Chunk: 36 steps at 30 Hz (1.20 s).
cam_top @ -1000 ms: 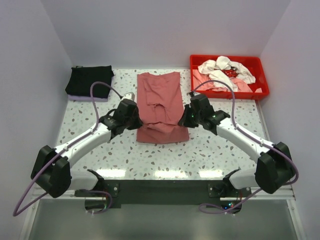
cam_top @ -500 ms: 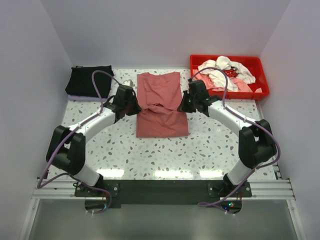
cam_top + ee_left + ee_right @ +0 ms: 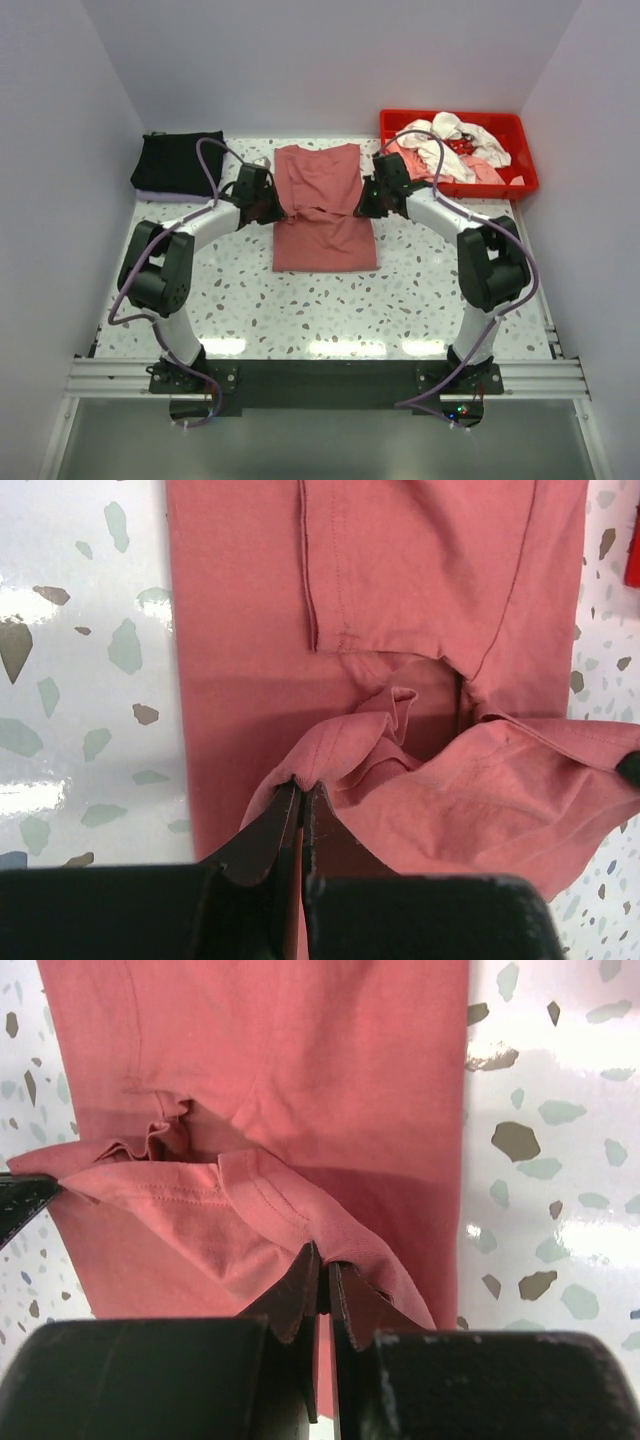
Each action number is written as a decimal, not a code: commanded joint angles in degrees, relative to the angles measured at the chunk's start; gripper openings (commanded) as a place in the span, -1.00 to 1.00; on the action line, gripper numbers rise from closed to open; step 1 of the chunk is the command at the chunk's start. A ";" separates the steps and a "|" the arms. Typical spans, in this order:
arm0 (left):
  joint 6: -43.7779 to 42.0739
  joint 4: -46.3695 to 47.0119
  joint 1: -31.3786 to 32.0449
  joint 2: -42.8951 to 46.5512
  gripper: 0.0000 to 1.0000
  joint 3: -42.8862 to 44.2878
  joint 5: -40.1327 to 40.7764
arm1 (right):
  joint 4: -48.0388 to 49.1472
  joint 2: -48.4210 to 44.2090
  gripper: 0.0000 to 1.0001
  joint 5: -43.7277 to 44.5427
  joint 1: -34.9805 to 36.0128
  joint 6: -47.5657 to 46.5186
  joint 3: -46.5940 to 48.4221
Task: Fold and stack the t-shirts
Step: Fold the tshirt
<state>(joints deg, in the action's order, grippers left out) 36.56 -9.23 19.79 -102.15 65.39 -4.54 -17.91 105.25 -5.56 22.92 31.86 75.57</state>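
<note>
Between their clamped fingers, my left gripper point(image 3: 300, 788) and right gripper point(image 3: 322, 1252) pinch the red shirt point(image 3: 318, 175): limp, light, probably best held by edges.

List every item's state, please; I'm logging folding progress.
brick-red shirt: on the table, partly folded, raised at both side edges.
left gripper: shut on brick-red shirt.
right gripper: shut on brick-red shirt.
black shirt: folded, lying flat.
white and pink shirts: crumpled, unfolded, in the tray.
</note>
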 commanded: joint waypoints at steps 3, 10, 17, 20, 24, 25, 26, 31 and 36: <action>-0.96 2.73 -1.51 -2.35 -0.68 4.13 -1.71 | 1.13 2.94 -0.71 1.51 -0.94 -0.57 4.93; -1.23 0.01 -2.13 -0.95 0.85 8.45 -0.39 | -3.44 4.96 0.80 2.84 -1.21 -3.02 11.88; 0.36 1.33 -2.04 8.09 1.00 -1.03 -1.96 | -3.09 -2.50 0.98 0.12 -1.30 -3.47 5.21; 0.88 1.15 -1.95 12.39 1.00 -6.91 -2.93 | -2.66 -6.98 0.97 -1.64 -1.21 -2.85 -1.01; 1.59 0.89 -0.90 17.85 1.00 -14.13 -3.03 | -1.78 -13.04 0.98 -3.93 -1.30 -1.71 -9.99; 1.68 0.54 -0.63 18.73 1.00 -15.45 -2.85 | -1.60 -15.40 0.98 -4.10 -1.21 -1.62 -13.22; 1.59 0.36 -0.28 20.48 1.00 -17.99 -2.85 | -1.77 -16.38 0.97 -4.02 -1.21 -1.71 -14.73; 3.26 1.32 1.13 23.75 1.00 -24.77 -3.02 | -2.04 -21.66 0.98 -4.89 -1.30 -0.75 -22.21; 4.05 3.43 1.57 23.40 0.90 -28.47 -3.64 | -0.64 -24.13 0.95 -5.33 -1.30 1.19 -27.14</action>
<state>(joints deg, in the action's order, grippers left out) 39.44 -9.43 21.08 -79.59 38.15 -7.27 -20.32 83.07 -9.06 21.78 31.22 49.67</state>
